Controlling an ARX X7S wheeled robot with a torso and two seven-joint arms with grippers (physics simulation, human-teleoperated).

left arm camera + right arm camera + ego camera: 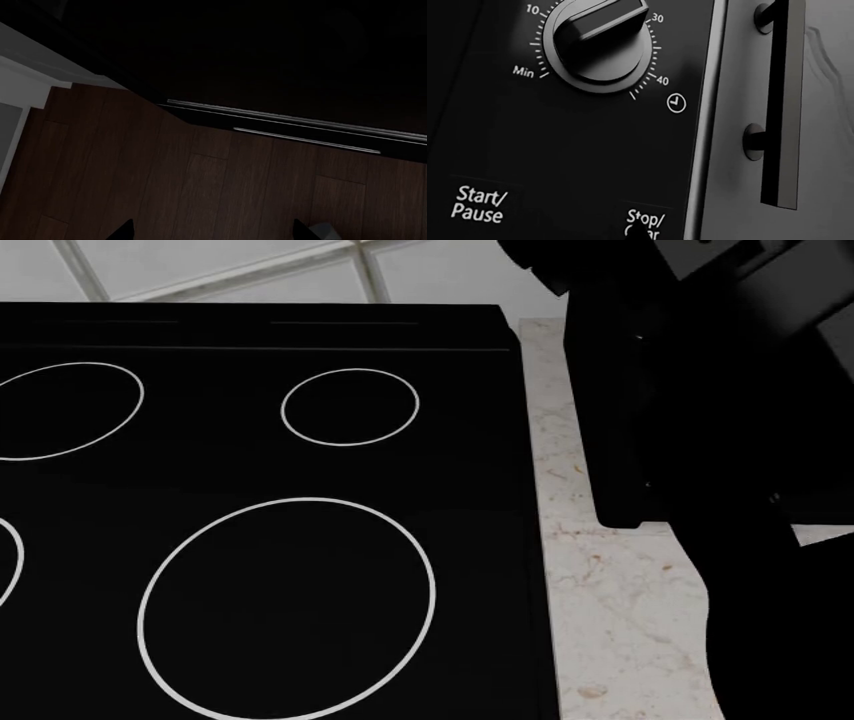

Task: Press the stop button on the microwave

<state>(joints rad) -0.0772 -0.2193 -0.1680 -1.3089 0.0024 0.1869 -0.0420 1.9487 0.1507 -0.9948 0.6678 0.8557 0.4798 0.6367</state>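
1. Right wrist view sits very close to the microwave control panel (580, 140), black, with white lettering.
2. Stop/Clear button (646, 223) at the panel's lower edge, next to the silver trim strip (707, 115); the label's lower line is partly cut off and covered by a dark tip.
3. That dark tip is probably the right end effector (639, 231), on or just in front of the Stop/Clear label; only this bit shows, so cannot tell how wide it is or whether it touches.
4. Start/Pause button (479, 205) on the same row, well apart from Stop/Clear.
5. Timer dial (599, 42) above, with marks Min, 10, 30, 40 and a clock icon (676, 103).
6. Dark bar handle (782, 105) on two round mounts, beside the panel.
7. Left end effector (213, 231): two dark fingertips (123, 231) at the frame edge, spread wide apart, nothing between them; dark wood floor (200, 185) below.
8. Head view: black cooktop (267, 490) with white burner rings, pale marble tabletop (614, 600) alongside, dark arm (721, 440) rising at the right.
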